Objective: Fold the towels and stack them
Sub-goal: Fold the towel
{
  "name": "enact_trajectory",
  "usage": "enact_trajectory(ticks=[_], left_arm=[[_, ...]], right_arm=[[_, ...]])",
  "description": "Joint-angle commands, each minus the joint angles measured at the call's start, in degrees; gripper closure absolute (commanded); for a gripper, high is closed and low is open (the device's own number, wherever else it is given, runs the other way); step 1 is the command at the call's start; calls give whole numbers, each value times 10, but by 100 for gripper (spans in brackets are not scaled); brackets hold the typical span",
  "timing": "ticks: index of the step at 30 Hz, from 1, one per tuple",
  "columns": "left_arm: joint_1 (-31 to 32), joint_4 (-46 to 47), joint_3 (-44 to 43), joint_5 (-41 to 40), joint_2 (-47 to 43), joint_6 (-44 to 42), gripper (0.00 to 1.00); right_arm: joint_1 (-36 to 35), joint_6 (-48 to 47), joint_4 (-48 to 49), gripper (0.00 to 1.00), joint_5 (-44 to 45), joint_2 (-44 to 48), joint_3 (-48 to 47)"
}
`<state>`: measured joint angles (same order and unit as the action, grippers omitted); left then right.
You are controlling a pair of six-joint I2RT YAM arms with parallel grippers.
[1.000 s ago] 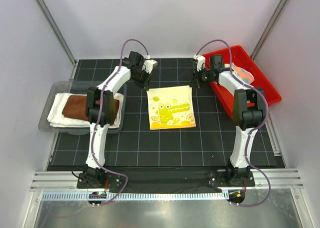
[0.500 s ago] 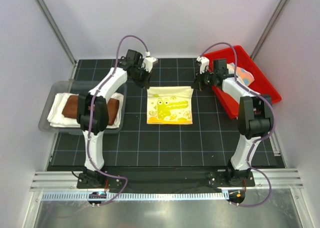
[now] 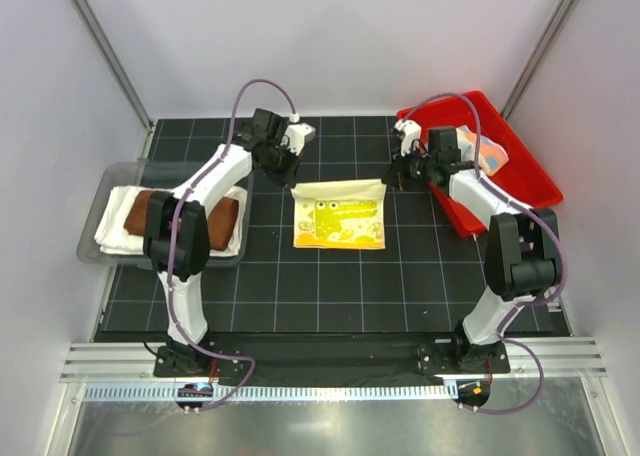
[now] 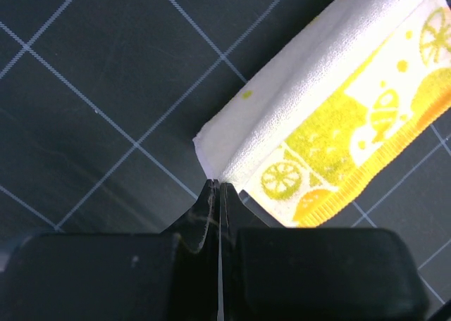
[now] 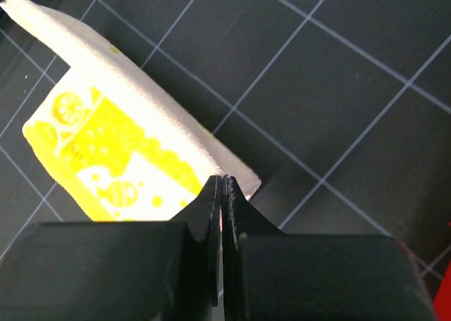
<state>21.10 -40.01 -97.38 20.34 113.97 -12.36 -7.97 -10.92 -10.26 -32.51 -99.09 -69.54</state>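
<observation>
On the tabletop [image 3: 250,296] in the top view, we see the yellow towel [image 3: 340,216] mid-mat, its far edge raised between the left fingers [image 3: 288,174] and right fingers [image 3: 394,174]. Left wrist view: the left fingers are pressed together, pinching a towel corner. Right wrist view: the right fingers have the same pinch on the other corner.

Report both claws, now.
Left claw: shut on a far corner of the yellow towel.
Right claw: shut on the towel's other far corner.
</observation>
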Motion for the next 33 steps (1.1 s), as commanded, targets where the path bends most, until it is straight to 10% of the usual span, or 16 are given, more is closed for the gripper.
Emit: enact_trajectory(ticks=[1,33], left_arm=[[7,25,20,-8,-52,5,100],[81,79,241,-68,-163,61,100]], right_arm=[[-10,8,28,99,17,50,26],[-76,98,134,99,140,199,288]])
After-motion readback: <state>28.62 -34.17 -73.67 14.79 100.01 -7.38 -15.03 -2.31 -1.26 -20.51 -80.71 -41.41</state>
